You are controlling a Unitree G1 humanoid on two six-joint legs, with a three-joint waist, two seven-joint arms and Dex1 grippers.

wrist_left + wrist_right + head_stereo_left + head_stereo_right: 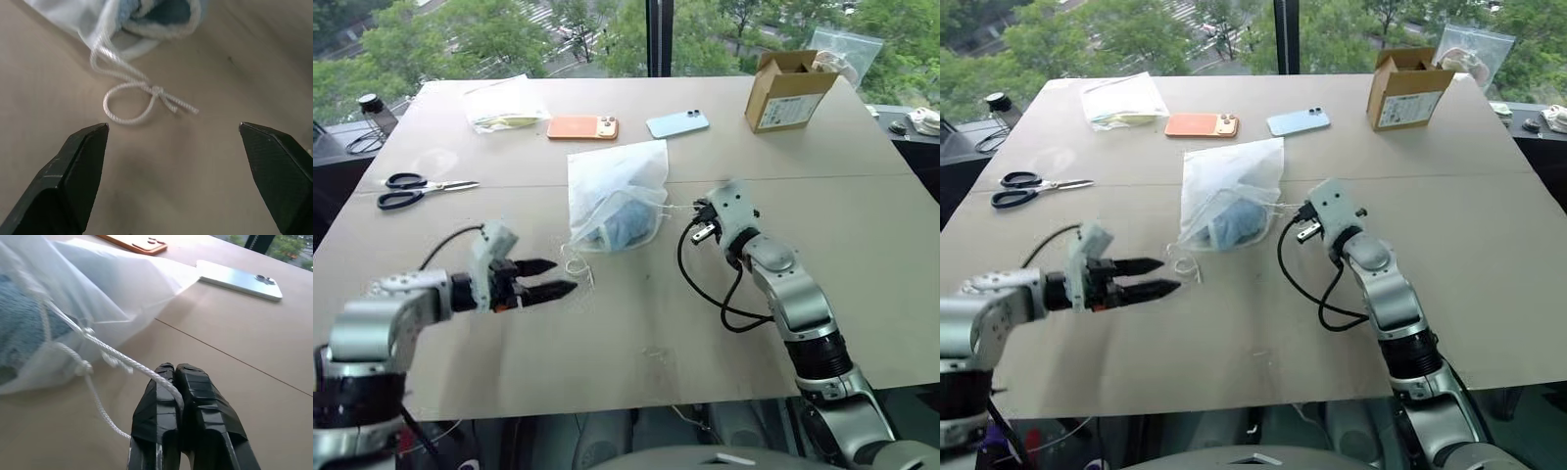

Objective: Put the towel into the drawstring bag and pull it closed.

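Note:
The white drawstring bag (617, 176) lies mid-table with the light blue towel (621, 224) inside, showing through the thin fabric at its gathered mouth. My right gripper (173, 368) is just to the right of the bag's mouth. It is shut on a white cord (115, 355) that runs taut from the bag. My left gripper (564, 276) hovers low over the table to the left of the mouth. It is open, with nothing between its fingers. The other cord, a knotted loop (128, 103), lies loose on the table just ahead of it.
Black scissors (416, 191) lie at the left. An orange phone (582, 126), a light blue phone (677, 123) and a clear plastic bag (506, 103) sit behind the drawstring bag. A cardboard box (790, 90) stands at the back right, with a clear zip bag (847, 47) behind it.

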